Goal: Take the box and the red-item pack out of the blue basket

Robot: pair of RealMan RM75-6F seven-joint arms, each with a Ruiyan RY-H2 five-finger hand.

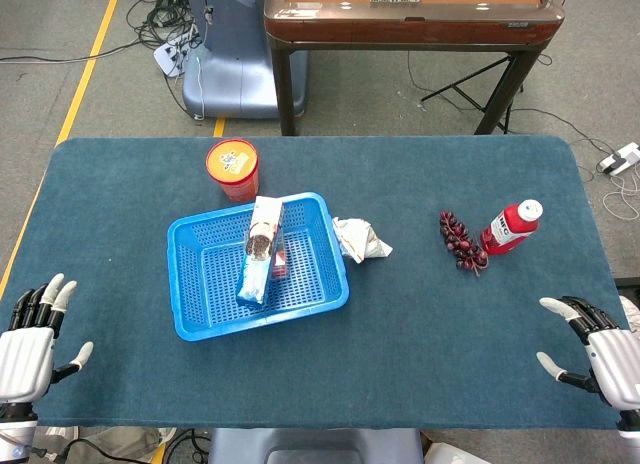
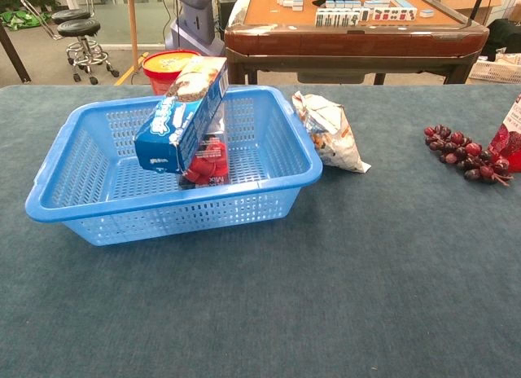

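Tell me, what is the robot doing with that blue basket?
Nothing has been picked up yet. The left hand and the right hand rest open at the near corners of the table, far from the blue basket. The box still leans inside it, lying over the red-item pack. Both must come out.

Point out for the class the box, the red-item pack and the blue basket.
box (image 2: 181, 121): chest view, on its blue side panel.
red-item pack (image 2: 210, 164): chest view, on the red contents showing below the box.
blue basket (image 1: 195, 327): head view, on its near left rim.
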